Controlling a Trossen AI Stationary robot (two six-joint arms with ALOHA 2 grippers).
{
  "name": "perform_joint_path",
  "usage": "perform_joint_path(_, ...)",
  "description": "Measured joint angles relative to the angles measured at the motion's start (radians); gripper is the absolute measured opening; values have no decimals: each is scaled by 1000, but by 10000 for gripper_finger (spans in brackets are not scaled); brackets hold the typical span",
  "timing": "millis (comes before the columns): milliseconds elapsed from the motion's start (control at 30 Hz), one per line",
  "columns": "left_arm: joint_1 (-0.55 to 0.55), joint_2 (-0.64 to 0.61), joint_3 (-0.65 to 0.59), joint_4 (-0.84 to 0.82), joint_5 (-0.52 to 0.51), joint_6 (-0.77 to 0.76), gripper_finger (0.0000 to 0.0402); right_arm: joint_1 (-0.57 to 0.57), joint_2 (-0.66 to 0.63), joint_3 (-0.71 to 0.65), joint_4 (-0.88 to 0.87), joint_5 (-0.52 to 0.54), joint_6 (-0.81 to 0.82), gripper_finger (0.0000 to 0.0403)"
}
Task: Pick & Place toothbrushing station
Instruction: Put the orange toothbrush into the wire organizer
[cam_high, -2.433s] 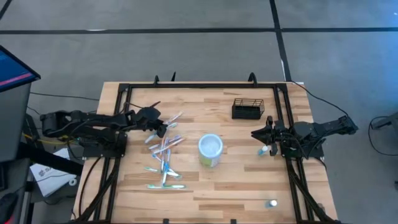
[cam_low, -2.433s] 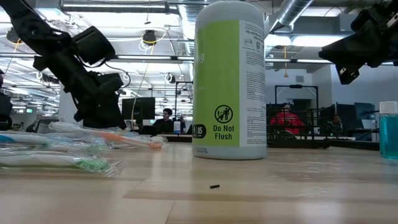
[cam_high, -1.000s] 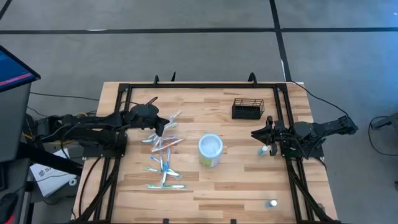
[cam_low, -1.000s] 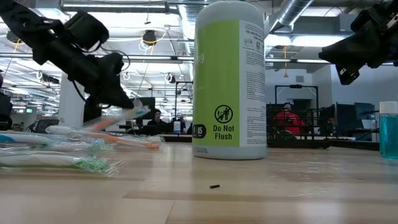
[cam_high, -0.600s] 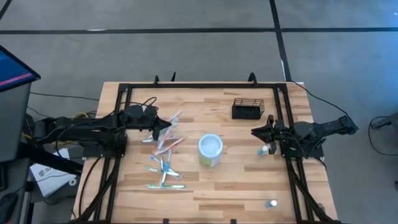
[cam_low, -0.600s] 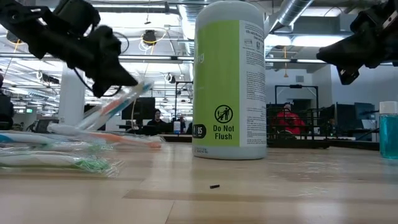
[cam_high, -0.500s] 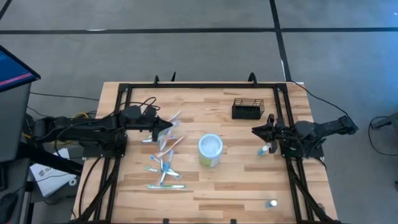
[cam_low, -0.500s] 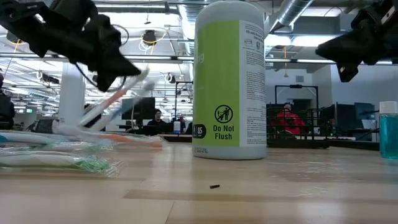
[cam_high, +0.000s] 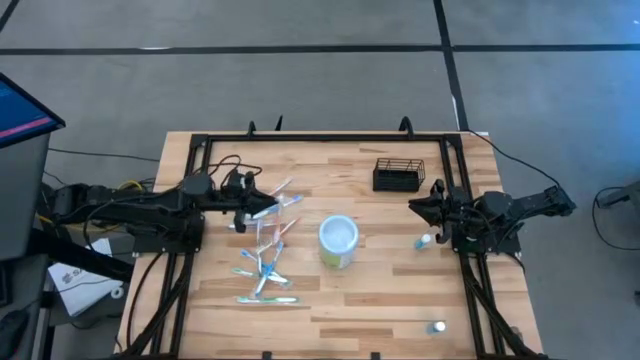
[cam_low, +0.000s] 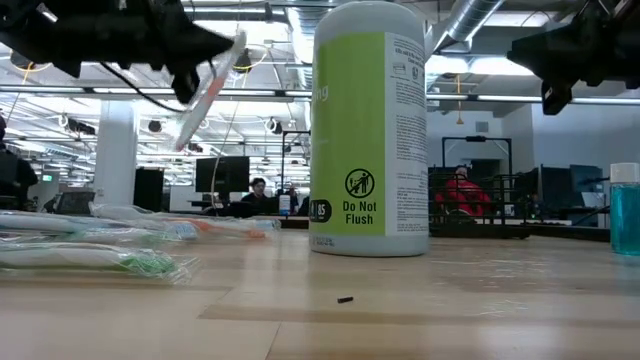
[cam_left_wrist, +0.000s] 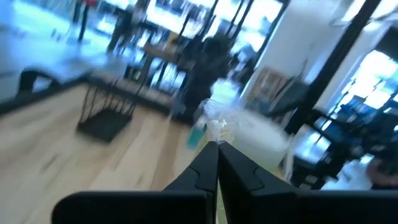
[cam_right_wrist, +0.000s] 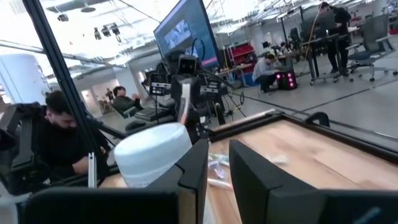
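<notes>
My left gripper (cam_high: 247, 207) hangs over the table's left half, shut on a wrapped toothbrush (cam_high: 279, 203) that is lifted above the pile of wrapped toothbrushes (cam_high: 262, 262). In the low view the toothbrush (cam_low: 205, 95) slants in the air below that gripper (cam_low: 200, 52). The toothbrushing station, a small black wire basket (cam_high: 398, 175), stands at the far right on its base. A white-and-green wipes canister stands upright mid-table. My right gripper (cam_high: 424, 207) hovers near the right rail, slightly open, with nothing between its fingers (cam_right_wrist: 198, 167). My left gripper pinches the toothbrush's clear wrapper (cam_left_wrist: 217, 129) between its two shut fingers, near the brush's upper end. The fingers come about level from the left. The toothbrush hangs down from them, tilted and clear of the table and the pile.
A small white-capped bottle of blue liquid stands just below my right gripper, and another (cam_high: 438, 326) sits near the front right corner. The black frame rails (cam_high: 452, 180) border the table. People sit at desks in the room beyond.
My left gripper has shut and risen from the pile. The toothbrush came up with it: first one end, then the whole length, now clear of the pile and tilted.
</notes>
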Motion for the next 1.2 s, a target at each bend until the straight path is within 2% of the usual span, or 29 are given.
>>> perform_joint_path(133, -20, 0, 0, 121, 0, 19, 0, 0, 0, 0, 22, -2, 0, 59)
perform_joint_path(233, -20, 0, 2, 153, -1, 24, 0, 0, 0, 0, 34, -2, 0, 59)
perform_joint_path(400, -18, 1, 65, 141, -1, 96, 0, 0, 0, 0, 60, -3, -12, 59)
perform_joint_path(667, -17, 58, 216, 15, -2, 197, 0, 0, 10, 0, 98, -10, -21, 59)
perform_joint_path(900, -17, 195, 342, 6, 0, 240, 0, 0, 146, 26, 183, -31, -39, 59)
perform_joint_path(1033, -17, 274, 429, 5, 62, 282, 0, 0, 265, 107, 184, -31, -58, 59)
perform_joint_path(1200, -17, 363, 521, 5, 89, 283, 0, 0, 425, 223, 184, -31, -125, 59)
